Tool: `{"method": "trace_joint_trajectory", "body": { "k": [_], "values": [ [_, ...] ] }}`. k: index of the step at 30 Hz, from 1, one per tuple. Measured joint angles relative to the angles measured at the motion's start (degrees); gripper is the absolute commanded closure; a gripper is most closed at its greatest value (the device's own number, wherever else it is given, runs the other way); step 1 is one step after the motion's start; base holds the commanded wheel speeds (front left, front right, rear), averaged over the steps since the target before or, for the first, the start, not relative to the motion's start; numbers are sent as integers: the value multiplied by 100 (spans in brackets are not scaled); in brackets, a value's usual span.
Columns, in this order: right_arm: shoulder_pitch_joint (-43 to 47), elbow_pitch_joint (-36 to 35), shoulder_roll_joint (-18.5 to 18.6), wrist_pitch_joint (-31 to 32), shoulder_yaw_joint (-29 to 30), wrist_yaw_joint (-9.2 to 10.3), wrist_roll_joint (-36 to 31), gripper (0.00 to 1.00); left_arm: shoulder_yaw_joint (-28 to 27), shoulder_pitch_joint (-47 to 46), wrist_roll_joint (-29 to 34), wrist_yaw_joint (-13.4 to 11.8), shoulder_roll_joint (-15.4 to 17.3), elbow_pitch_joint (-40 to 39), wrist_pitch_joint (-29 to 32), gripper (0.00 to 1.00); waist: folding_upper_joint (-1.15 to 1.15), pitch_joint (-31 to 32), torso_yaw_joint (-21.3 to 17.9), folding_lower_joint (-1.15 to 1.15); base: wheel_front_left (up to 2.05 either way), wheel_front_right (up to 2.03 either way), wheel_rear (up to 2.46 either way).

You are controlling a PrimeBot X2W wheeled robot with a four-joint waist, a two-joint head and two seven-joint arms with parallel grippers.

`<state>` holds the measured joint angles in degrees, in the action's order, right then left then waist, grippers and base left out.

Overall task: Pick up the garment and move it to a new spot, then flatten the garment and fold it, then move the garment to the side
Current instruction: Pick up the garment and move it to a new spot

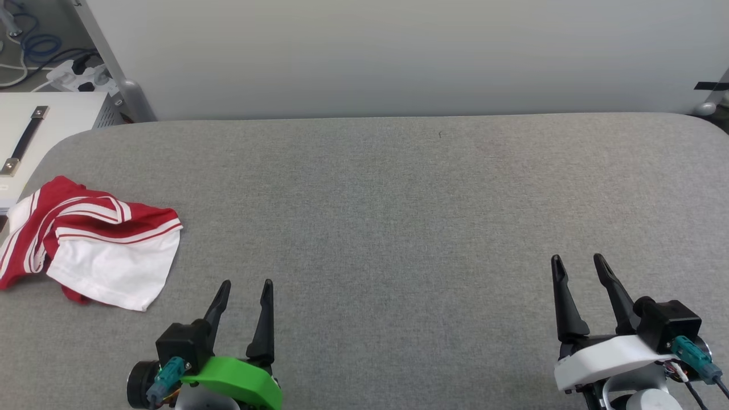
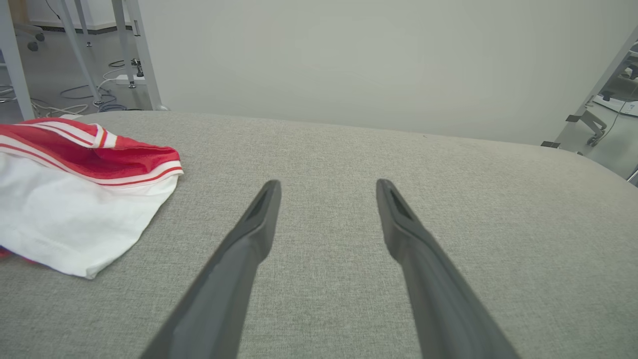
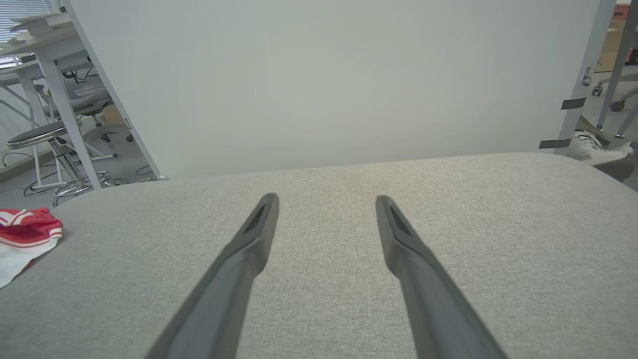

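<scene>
The garment [image 1: 91,242] lies crumpled at the far left of the grey table [image 1: 398,199], red with a white sleeve and red-and-white striped trim. In the left wrist view the garment [image 2: 75,199] sits left of my fingers; in the right wrist view the garment [image 3: 25,237] is at the left edge. My left gripper [image 1: 246,285] stands open near the front edge, just right of and nearer than the garment, holding nothing. My right gripper [image 1: 578,261] is open and empty at the front right, far from the cloth. Left gripper [image 2: 326,184] and right gripper [image 3: 326,199] both hover over bare fabric.
A pale partition wall [image 1: 398,57] runs along the table's far edge. A white case with a black handle [image 1: 25,139] sits beyond the table's left corner, with cables and a power strip [image 1: 74,77] on the floor. Stools [image 3: 45,149] stand beyond the left side.
</scene>
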<state>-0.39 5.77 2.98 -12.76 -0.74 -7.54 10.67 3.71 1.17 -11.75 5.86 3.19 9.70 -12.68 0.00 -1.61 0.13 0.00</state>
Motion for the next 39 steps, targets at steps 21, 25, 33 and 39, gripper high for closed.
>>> {"method": "trace_joint_trajectory", "body": {
  "k": [21,25,33,39],
  "values": [
    [57,-32,-2,-179,-324,0,276,0,-35,-5,-145,45,-5,71,-199,0,0,-11,988,0,0,0,0],
    [57,-62,-2,-189,-434,0,276,0,-75,-3,-144,44,-5,65,-199,0,0,-4,1346,0,0,0,0],
    [57,-100,-18,-190,-554,0,272,0,-142,-1,-153,37,-5,-16,-199,0,0,8,2043,0,0,0,0],
    [57,-100,-20,-189,-636,0,272,0,-186,3,-161,37,-5,-30,-199,0,0,5,2451,0,0,0,0]
  ]
}}
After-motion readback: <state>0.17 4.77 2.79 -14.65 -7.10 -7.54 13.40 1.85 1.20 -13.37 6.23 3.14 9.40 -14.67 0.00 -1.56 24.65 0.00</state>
